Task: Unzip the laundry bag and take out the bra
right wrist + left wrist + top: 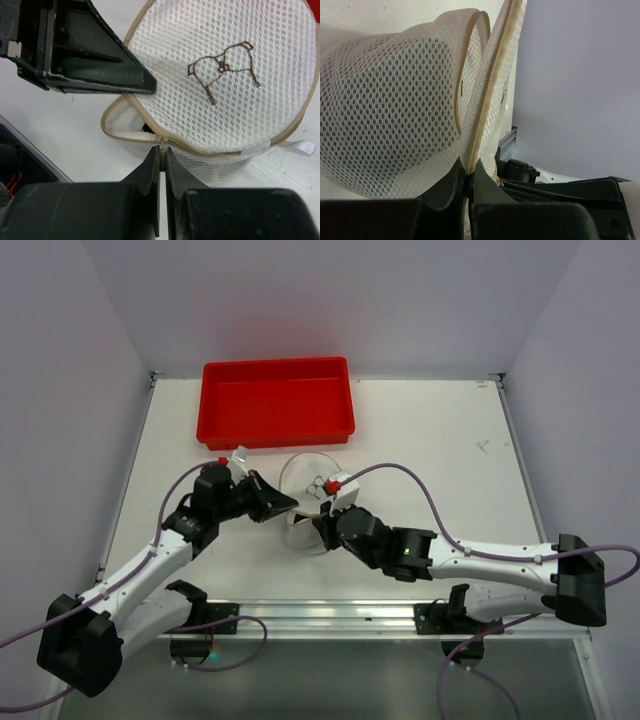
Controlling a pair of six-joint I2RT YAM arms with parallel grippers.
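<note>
the right gripper (161, 152) is pinched on the zipper pull (161, 141) at the laundry bag (220, 115) seam. the left gripper (143, 85) tip meets its rim.

The left arm (150, 560) and right arm (490, 560) wear white shells between black joints. A lilac cable (392, 465) trails from each wrist, tipped by a red plug (333, 483). A green light (407, 552) glows right of centre. The left gripper (467, 172) and right gripper (162, 150) have matte black, wedge-shaped fingers.

The white table (440, 440) bears a red tray (275, 405) and, just nearer, the laundry bag (303, 478)
</note>
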